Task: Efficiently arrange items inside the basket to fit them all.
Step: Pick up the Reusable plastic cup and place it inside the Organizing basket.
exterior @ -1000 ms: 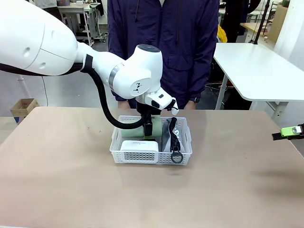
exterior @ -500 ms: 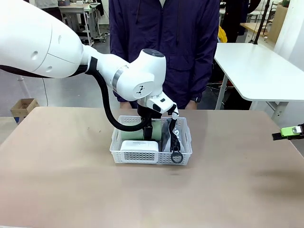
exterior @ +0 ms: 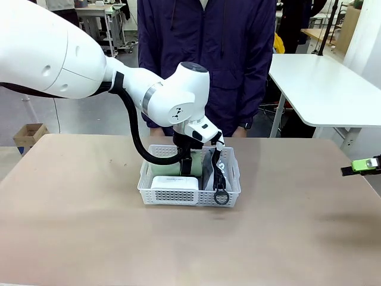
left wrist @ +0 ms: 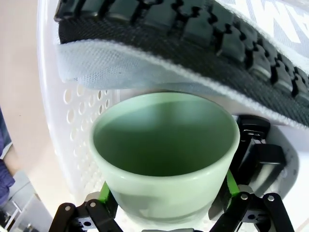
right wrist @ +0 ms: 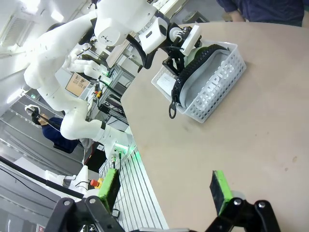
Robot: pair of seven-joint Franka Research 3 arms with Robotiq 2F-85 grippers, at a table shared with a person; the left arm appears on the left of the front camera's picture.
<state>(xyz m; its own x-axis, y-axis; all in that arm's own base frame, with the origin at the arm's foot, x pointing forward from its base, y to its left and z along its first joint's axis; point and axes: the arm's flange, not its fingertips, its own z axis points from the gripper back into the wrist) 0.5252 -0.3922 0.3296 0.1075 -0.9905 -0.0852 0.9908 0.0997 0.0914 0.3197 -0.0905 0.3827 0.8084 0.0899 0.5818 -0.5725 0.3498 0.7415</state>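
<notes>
The pale green cup [left wrist: 164, 154] is clenched between the left claw [left wrist: 166, 203]'s 2 pads inside the basket [exterior: 189, 195], seemingly to be seated beside the pouch [left wrist: 193, 38] just beyond it, while the right claw [right wrist: 164, 191] is held released over the desk [right wrist: 270, 145].

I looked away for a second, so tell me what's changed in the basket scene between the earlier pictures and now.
The left arm has shifted slightly to the right and lowered a little, its left pincer staying shut on the pale green cup inside the basket. The white box, the grey pouch and the right pincer at the table's edge stayed as they were.
</notes>
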